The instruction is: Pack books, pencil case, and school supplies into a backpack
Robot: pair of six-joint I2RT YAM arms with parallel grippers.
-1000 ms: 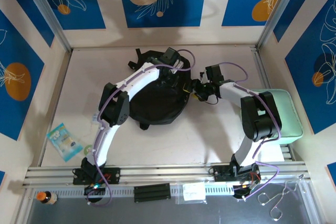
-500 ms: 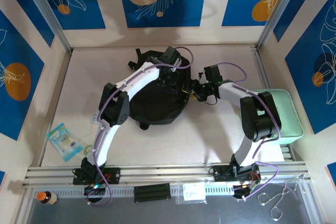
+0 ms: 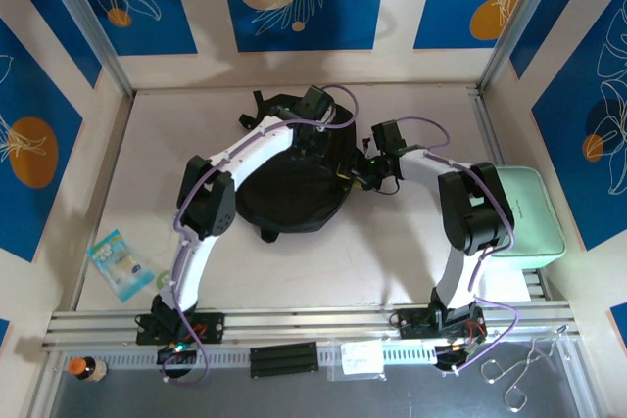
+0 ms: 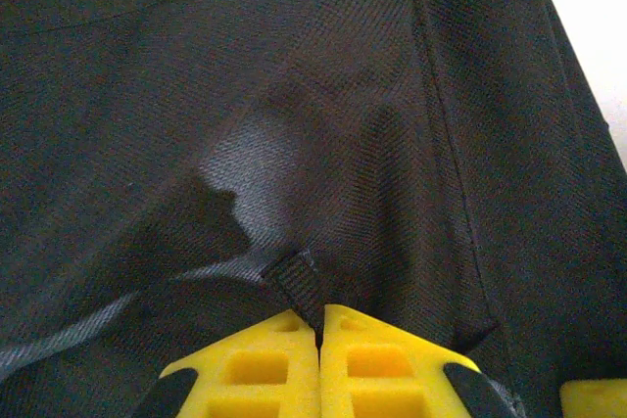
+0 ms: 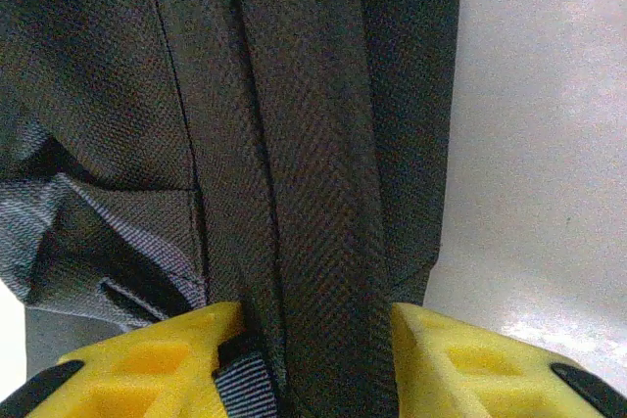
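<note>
On the far left of the pale table [image 3: 411, 242], near its front edge, we see a small blue-and-white packet [image 3: 120, 263] lying flat, right beside a small round green item. Moving right, the left arm [image 3: 250, 149] reaches over the black backpack [image 3: 284, 198], which lies slumped in the middle of the table with its straps spilling toward the far wall. The left gripper [image 4: 320, 312] is down on the far part of the bag. In its wrist view we see the two yellow fingers [image 4: 260, 364] clenched together, pinching a short black webbing tab [image 4: 297, 284] sewn into the fabric, and the cloth puckers around that tab. Just to the right, at the bag's right edge, the right gripper [image 5: 313, 315] comes in from the side. In its wrist view a thick fold of the backpack's woven fabric, with a seam running along it, fills the gap between the yellow fingers, which clasp it on both sides. Bare table shows beyond the fold. Farthest right, a mint green box [image 3: 529, 212] sits at the table's edge beside the right arm [image 3: 470, 212], apart from the backpack.
</note>
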